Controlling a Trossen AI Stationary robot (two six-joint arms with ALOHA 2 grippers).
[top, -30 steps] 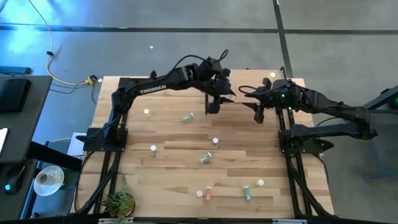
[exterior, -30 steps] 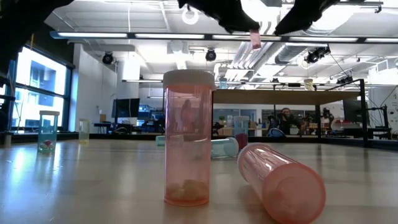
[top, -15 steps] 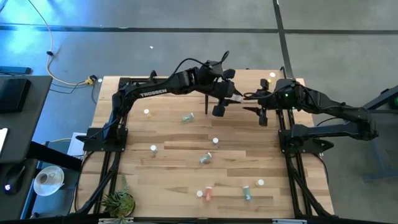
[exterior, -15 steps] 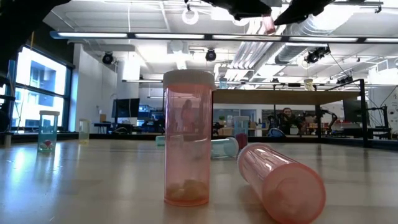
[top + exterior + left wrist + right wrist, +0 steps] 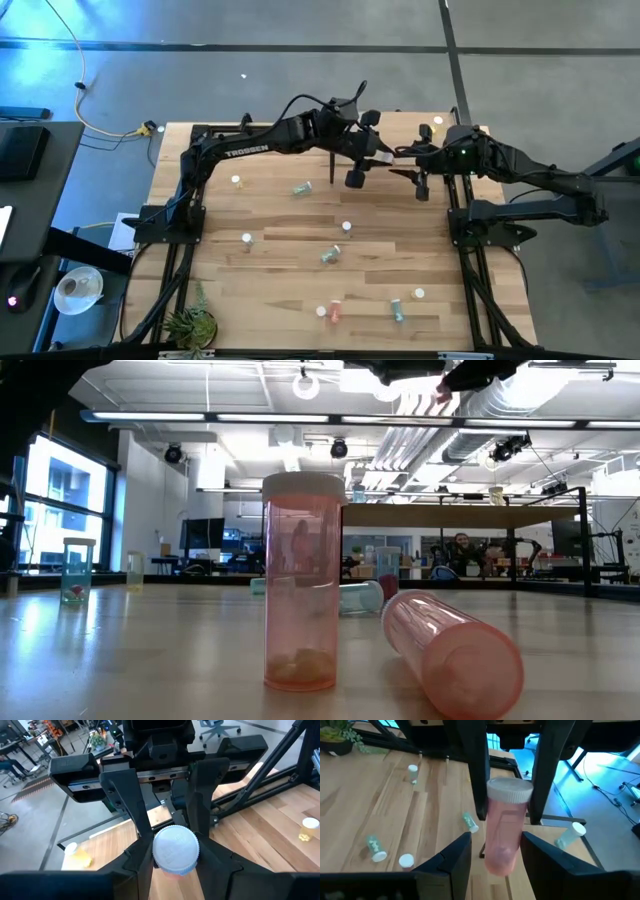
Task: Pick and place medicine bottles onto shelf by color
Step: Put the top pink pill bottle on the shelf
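A pink bottle [image 5: 504, 830] with a white cap [image 5: 175, 849] is high above the table's far middle, between my two grippers. My left gripper [image 5: 380, 158] is shut on it. My right gripper [image 5: 400, 160] faces it from the right, open. Its fingers [image 5: 462, 847] stand on either side of the bottle's base end; I cannot tell whether they touch it. The shelf [image 5: 460, 515], a light-wood panel on black posts, stands at the table's far side. Several more bottles lie or stand on the table, among them a pink one upright [image 5: 300, 585]. My left gripper pinches the pink bottle at its cap end [image 5: 507, 790] between its two fingers [image 5: 477, 780]. The fingers come about level from the table's left and lie along the bottle. The bottle is lifted clear, with its cap toward my left wrist and its base toward my right gripper.
Loose bottles are scattered over the table's middle and near part [image 5: 330, 254], with one pink bottle lying on its side [image 5: 450, 650] and a teal one upright [image 5: 77, 570]. A yellow bottle [image 5: 437, 122] stands at the far right. A small plant [image 5: 190, 322] is at the near left corner.
My left gripper has carried the pink bottle up and toward the table's right edge, to my right gripper. The bottle now sits between my right gripper's fingers.
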